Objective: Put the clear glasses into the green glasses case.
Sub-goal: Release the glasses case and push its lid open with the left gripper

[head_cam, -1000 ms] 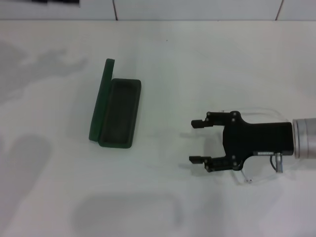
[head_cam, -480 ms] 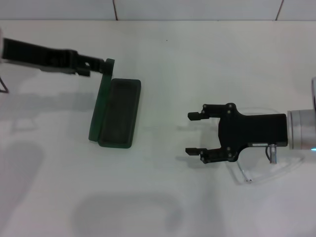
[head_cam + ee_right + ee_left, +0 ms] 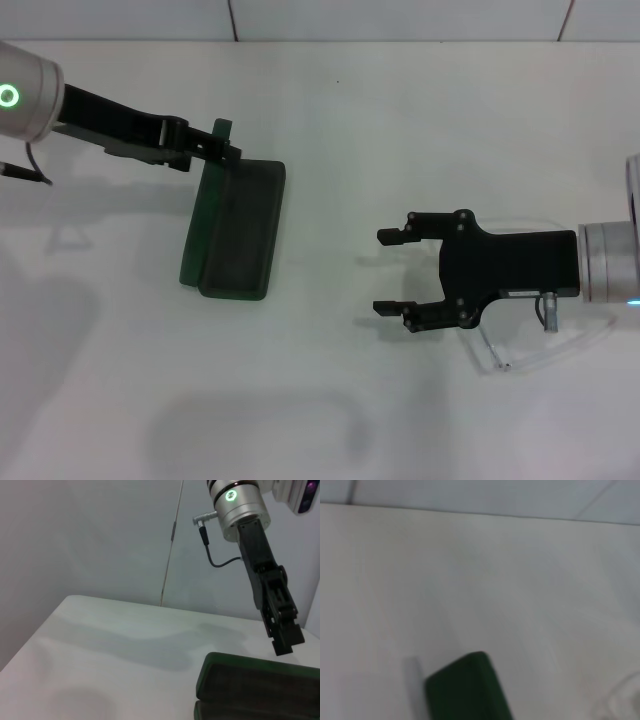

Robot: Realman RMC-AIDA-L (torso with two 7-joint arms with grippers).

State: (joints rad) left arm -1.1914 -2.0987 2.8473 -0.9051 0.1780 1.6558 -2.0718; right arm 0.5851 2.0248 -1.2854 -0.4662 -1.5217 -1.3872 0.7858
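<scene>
The green glasses case point(image 3: 237, 230) lies open on the white table at left, lid point(image 3: 205, 205) standing on its left side; it also shows in the right wrist view point(image 3: 260, 690) and as a corner in the left wrist view point(image 3: 467, 690). My left gripper point(image 3: 225, 150) reaches in from the upper left, open, its tip at the far end of the lid; the right wrist view shows it point(image 3: 283, 642) just above the case rim. The clear glasses point(image 3: 530, 352) lie at right, mostly under my right arm. My right gripper point(image 3: 389, 272) is open and empty, pointing toward the case.
A white table point(image 3: 330, 120) carries everything, with a tiled wall along its far edge point(image 3: 400, 20). A stretch of bare table separates the case from the right gripper. Soft shadows fall on the near part of the table.
My left arm has come in from the left and reached the far end of the case lid. The right gripper has shifted slightly left, uncovering more of the glasses.
</scene>
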